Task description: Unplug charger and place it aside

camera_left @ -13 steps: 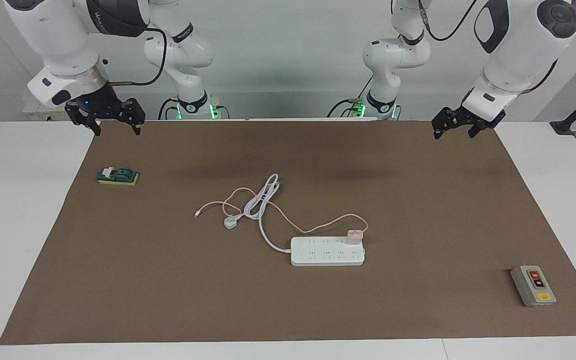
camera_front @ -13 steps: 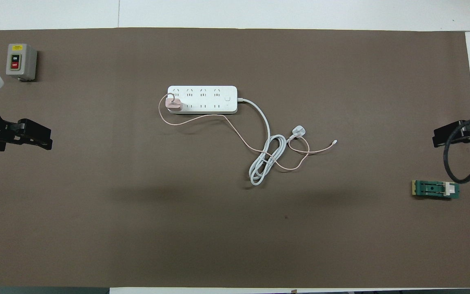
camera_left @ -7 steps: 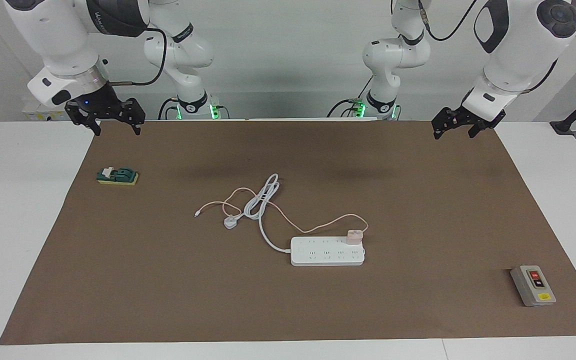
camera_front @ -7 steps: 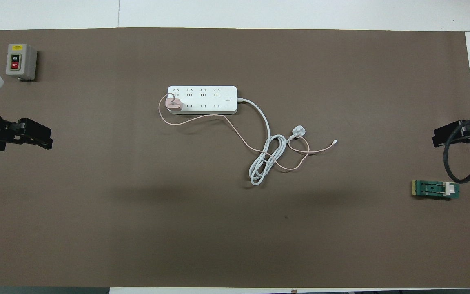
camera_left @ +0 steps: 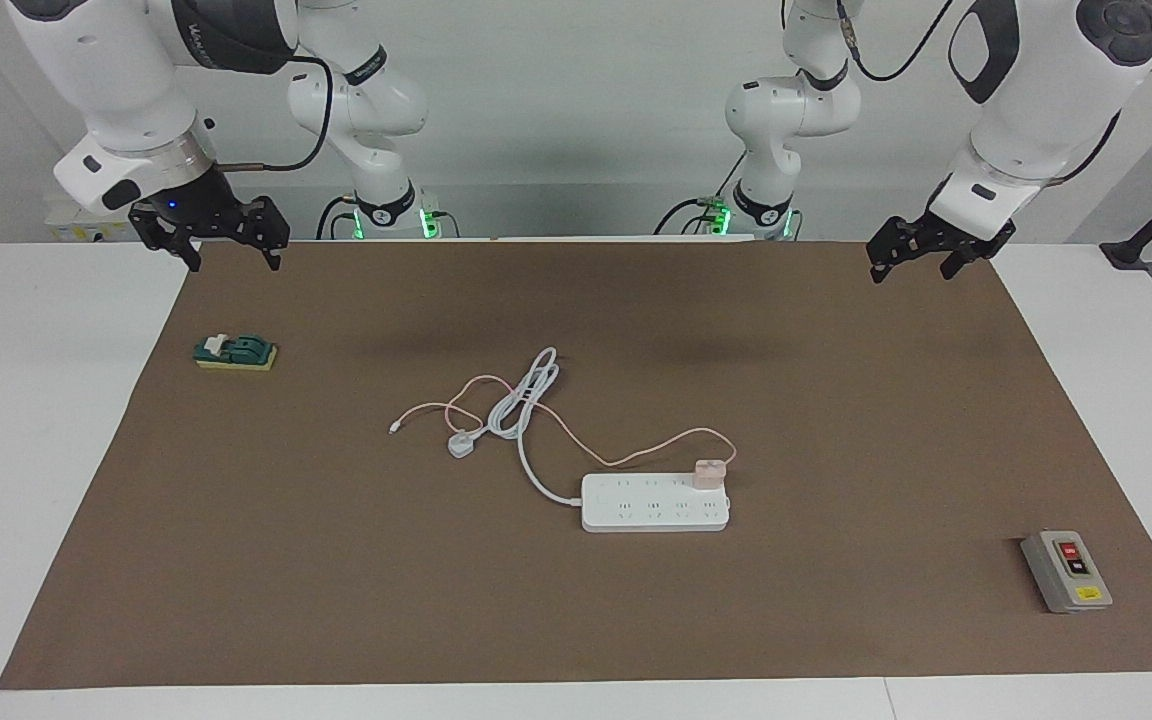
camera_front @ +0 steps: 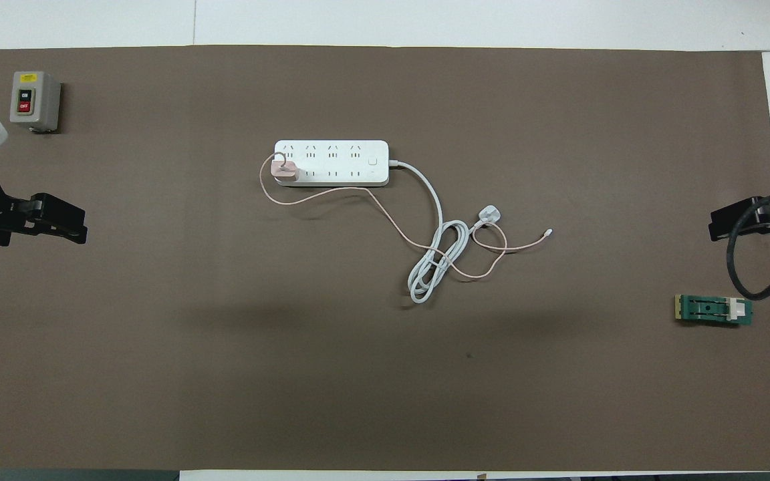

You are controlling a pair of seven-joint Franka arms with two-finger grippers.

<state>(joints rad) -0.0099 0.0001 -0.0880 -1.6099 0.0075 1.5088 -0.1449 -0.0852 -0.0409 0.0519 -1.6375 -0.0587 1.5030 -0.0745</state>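
Observation:
The charger (camera_left: 708, 472) is a small pale-pink cube plugged into the white power strip (camera_left: 636, 512), at the strip's end toward the left arm's end of the table. It also shows in the overhead view (camera_front: 285, 172) on the strip (camera_front: 338, 152). Its thin pink cable (camera_left: 636, 452) loops over the mat and tangles with the strip's coiled white cord (camera_left: 521, 400). My left gripper (camera_left: 910, 272) is open and hangs over the middle of the mat's short edge at its own end, well away from the charger. My right gripper (camera_left: 234, 262) is open over the middle of the mat's short edge at its own end.
A white three-pin plug (camera_left: 460, 444) lies at the cord's end. A grey switch box (camera_left: 1066, 570) stands far from the robots at the left arm's end. A green block (camera_left: 236, 352) lies near the right gripper. A brown mat (camera_left: 836, 620) covers the table.
The left gripper has shifted very slightly. Nothing else has moved.

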